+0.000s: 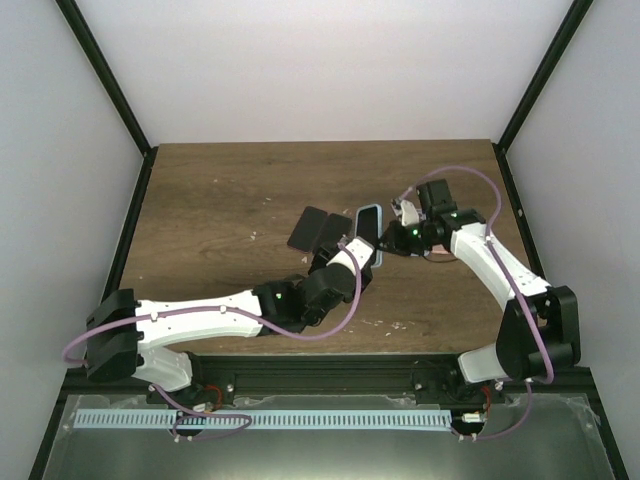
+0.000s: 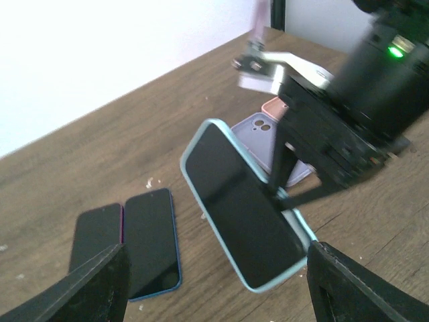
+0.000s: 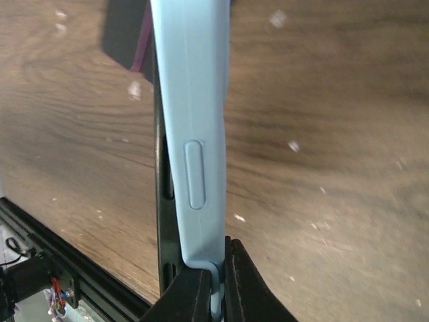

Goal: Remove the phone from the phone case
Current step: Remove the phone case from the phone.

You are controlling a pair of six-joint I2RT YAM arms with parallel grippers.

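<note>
Brown wooden tabletop (image 1: 220, 190) below: right gripper (image 3: 216, 285) clamps the light-blue rubbery phone case (image 3: 194, 121) by its rim, propping the black glass-fronted phone (image 2: 238, 211) before the spread-open left gripper (image 2: 218, 288), presumably for prying.

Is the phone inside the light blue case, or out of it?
Inside. The light blue case frames the phone on every visible side; the right pincer pinches the case's edge.

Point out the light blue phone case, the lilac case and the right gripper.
light blue phone case (image 3: 194, 121): right wrist view, side wall.
lilac case (image 2: 258, 144): left wrist view, back panel.
right gripper (image 3: 218, 265): right wrist view, between fingertips.
</note>
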